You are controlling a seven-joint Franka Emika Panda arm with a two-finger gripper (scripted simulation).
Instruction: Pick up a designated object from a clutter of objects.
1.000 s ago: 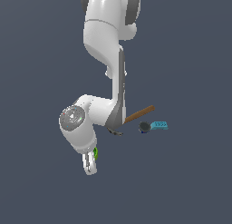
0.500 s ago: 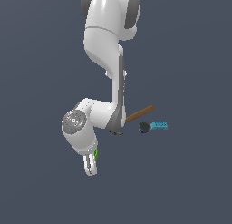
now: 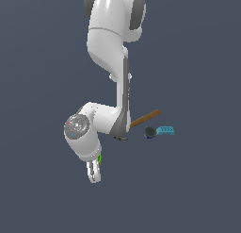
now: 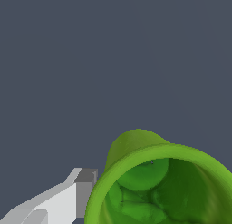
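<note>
The lime-green cup (image 4: 158, 182) fills a corner of the wrist view, its open mouth facing the camera. One grey-tipped finger (image 4: 84, 191) presses against its outer wall; the other finger is hidden by the cup. In the exterior view only a green sliver of the cup (image 3: 100, 159) shows beside the hand. My gripper (image 3: 94, 173) points down, shut on it. The hammer's wooden handle (image 3: 145, 118), the small dark round object (image 3: 149, 132) and the teal studded block (image 3: 165, 130) lie together toward the exterior view's right, apart from the gripper.
The arm's white links (image 3: 110, 48) rise above the hammer and partly hide its head. A plain grey-blue surface (image 3: 42, 189) lies all around.
The wrist and hand have shifted only slightly. The green sliver of the cup stays with the fingers. The hammer, dark object and teal block have not moved.
</note>
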